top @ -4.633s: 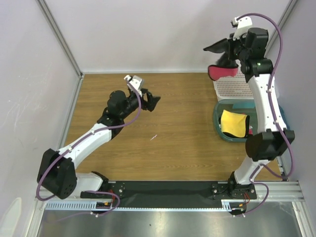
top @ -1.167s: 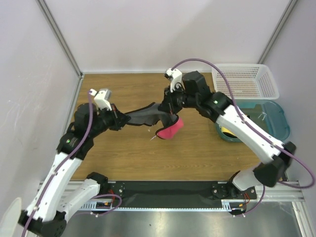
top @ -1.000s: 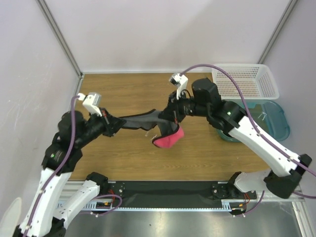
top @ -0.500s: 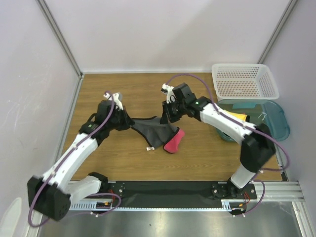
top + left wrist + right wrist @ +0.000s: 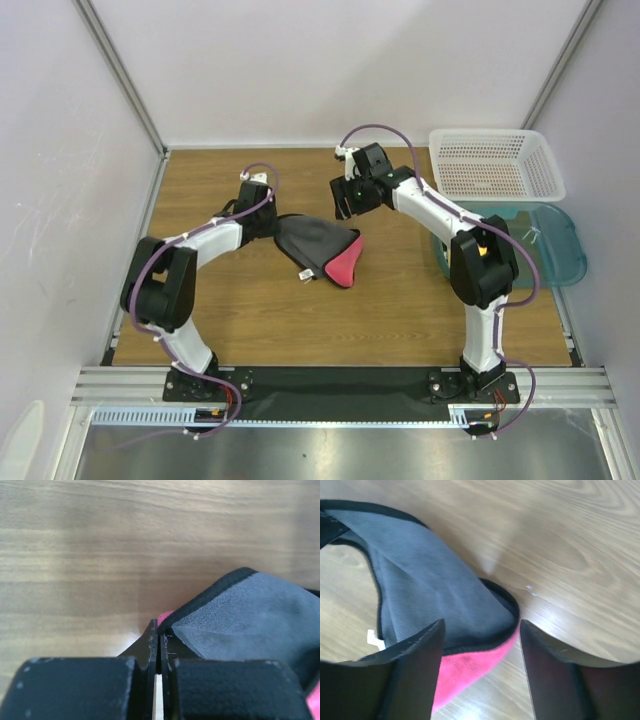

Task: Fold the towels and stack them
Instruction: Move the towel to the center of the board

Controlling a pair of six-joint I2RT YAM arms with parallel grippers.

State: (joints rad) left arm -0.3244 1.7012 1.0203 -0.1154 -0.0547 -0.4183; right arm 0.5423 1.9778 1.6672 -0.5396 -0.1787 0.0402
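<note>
Left gripper [image 5: 271, 222] pinches the towel [image 5: 316, 241] corner, arm stretched low.

The left arm [image 5: 212, 238] and right arm [image 5: 432, 205] had white shell links between bulky black joints. A thin purple cable [image 5: 385, 128] looped off each, arching at upper centre of the top view and trailing down at lower right. A small white camera housing [image 5: 347, 152] sat by each wrist. Black bases [image 5: 190, 385] stood along the bottom on a black plate [image 5: 330, 382]. The left gripper [image 5: 159, 630] had blocky matte-black jaws with pale specks at lower left. The right gripper [image 5: 480, 630] had broad, smooth black jaws.
</note>
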